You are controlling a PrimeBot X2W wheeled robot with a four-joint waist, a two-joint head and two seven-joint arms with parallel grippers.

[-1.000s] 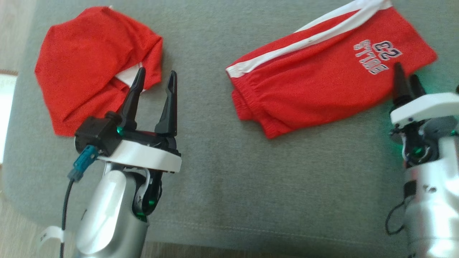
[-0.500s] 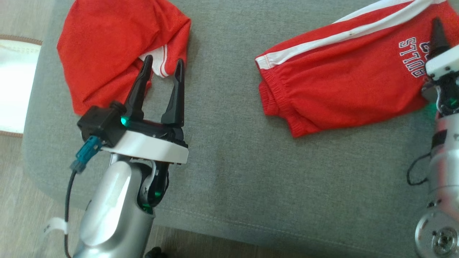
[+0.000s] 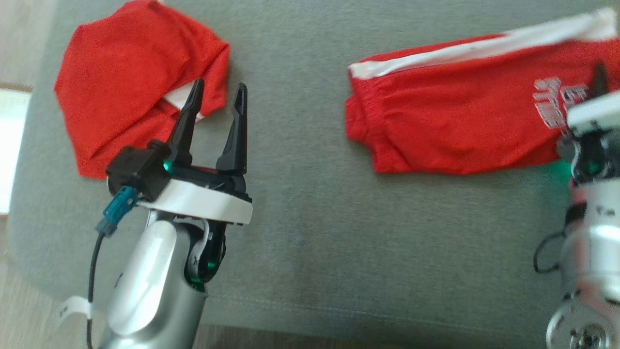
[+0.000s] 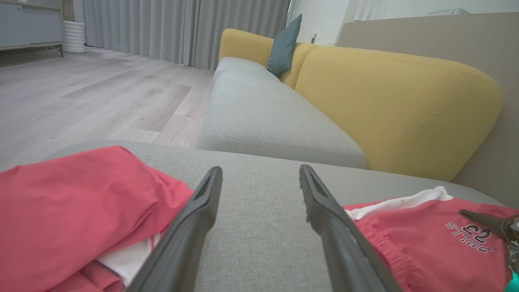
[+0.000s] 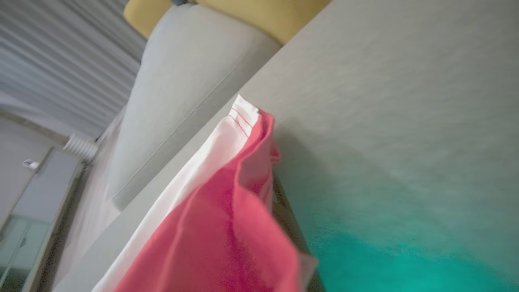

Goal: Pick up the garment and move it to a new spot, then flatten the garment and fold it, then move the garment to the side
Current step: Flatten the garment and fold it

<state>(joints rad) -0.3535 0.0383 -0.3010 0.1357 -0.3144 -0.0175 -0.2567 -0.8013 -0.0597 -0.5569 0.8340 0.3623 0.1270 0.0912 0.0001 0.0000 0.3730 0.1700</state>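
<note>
The garment (image 3: 450, 126), red shorts with a white side stripe (image 3: 465, 48) and printed lettering, lies on the right half of the grey seat cushion (image 3: 315, 232), waistband toward the centre. The right gripper (image 3: 600, 80) is clenched on the fabric at the leg end, near the lettering; the right wrist view shows red and white cloth bunched over its fingers. Risk: the pinch may take only a thin fold, so a lift can let the cloth slip out, or raise one layer while the rest drags on the cushion. Risk: a single-point hold lets the shorts twist and land crumpled. The left gripper (image 3: 220, 87) hovers with jaws spread at the edge of a second red garment (image 3: 135, 97); a careless descent can snag that item instead.
</note>
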